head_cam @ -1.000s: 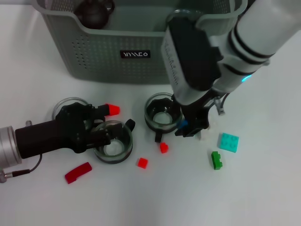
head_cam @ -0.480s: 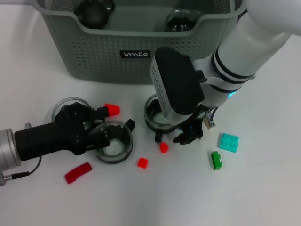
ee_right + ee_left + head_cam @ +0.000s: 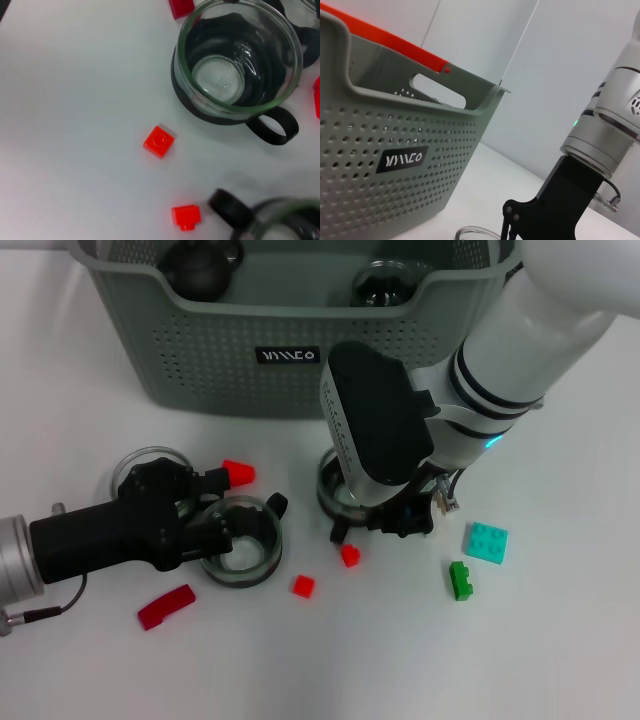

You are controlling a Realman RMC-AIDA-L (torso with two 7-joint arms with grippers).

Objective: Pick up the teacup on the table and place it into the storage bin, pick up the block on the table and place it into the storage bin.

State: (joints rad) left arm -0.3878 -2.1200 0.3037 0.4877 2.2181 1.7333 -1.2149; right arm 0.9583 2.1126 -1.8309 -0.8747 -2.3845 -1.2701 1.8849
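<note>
The grey-green storage bin (image 3: 220, 360) stands at the back, its label side also in the left wrist view (image 3: 395, 150). A glass teacup (image 3: 332, 490) in a black holder sits in front of it, mostly covered by my right gripper (image 3: 400, 518), which hangs low right over it. A second teacup (image 3: 245, 545) lies further left (image 3: 237, 75). My left gripper (image 3: 218, 508) is open at that cup's near rim. Part of a third teacup (image 3: 140, 462) shows behind it. Blocks on the table are small red ones (image 3: 349, 555) (image 3: 303, 586) (image 3: 238, 473), a green one (image 3: 460, 580) and a teal one (image 3: 485, 541).
A long red piece (image 3: 166, 606) lies by the left arm. Inside the bin sit a dark round object (image 3: 200, 265) and a glass item (image 3: 385, 285). The right arm (image 3: 600, 135) rises in front of the bin's right corner.
My right arm has come down a little, so it now covers most of the middle teacup. The left arm and its cup have stayed put.
</note>
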